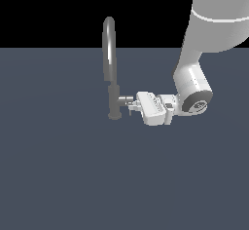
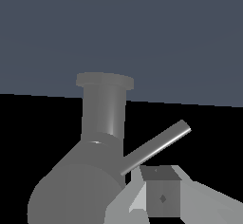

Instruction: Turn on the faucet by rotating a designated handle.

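Grey metal faucet [image 1: 110, 68] stands upright on the dark tabletop [image 1: 63, 175], its handle [image 1: 125, 99] jutting toward the exterior view's right; the white tool [image 1: 132, 107] sits at that stub, though I cannot tell its opening

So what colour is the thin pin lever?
Plain metallic grey pin lever, clearest in the wrist view.
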`<move>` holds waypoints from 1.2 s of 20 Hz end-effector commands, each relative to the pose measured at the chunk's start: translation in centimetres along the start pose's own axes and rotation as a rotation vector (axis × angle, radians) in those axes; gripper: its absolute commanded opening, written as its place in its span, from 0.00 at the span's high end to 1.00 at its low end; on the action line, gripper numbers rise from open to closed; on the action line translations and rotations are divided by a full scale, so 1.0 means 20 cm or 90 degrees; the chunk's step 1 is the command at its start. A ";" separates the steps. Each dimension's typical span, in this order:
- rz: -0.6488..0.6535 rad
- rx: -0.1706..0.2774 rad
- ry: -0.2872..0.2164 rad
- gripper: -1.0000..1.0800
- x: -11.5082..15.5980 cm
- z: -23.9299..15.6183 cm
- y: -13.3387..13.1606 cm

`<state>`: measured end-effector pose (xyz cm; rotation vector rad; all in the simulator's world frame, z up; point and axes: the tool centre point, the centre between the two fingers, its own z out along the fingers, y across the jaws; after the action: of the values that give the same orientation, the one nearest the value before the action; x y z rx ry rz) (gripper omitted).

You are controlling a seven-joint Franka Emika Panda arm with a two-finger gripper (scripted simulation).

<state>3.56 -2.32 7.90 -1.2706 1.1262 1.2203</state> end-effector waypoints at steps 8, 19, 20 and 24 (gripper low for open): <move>0.002 0.002 0.009 1.00 0.08 -0.01 -0.05; 0.029 0.009 0.009 1.00 0.27 0.00 -0.08; 0.031 0.009 0.009 1.00 0.28 0.00 -0.09; -0.016 -0.036 0.072 1.00 0.00 -0.03 -0.19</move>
<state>6.21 -3.86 5.23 -1.3532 1.1995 1.2017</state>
